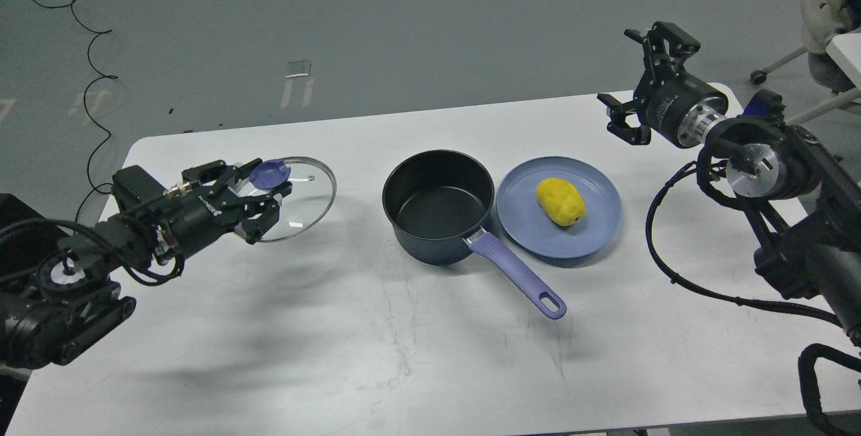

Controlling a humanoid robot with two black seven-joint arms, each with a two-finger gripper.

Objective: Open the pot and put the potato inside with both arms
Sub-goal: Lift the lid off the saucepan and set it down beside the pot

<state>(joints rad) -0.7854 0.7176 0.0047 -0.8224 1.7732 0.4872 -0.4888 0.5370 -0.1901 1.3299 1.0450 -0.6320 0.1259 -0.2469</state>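
- Left of frame: the left gripper (259,195) has its jaws clamped on the purple knob of the glass lid (303,199), which sits low over the white worktop (269,328), well apart from the pot.
- White lettering runs along the left gripper's body but is too small to read; no other brand or label is legible.
- Centre: the pot (438,207) stands uncovered and empty, its lavender handle (521,276) angled toward the lower right.
- Right of centre: the potato (561,202) lies on the blue plate (521,210), which sits just beside the pot.
- Upper right: the right gripper (635,79) hangs above the worktop's far right edge, jaws wide apart and empty, near the plate but clear of it.
- The lid has yet to be set down; the potato pick seems next. Done well, the right arm would drop over the potato, close across its narrow width, lift clear of the pot's rim, and release low inside.
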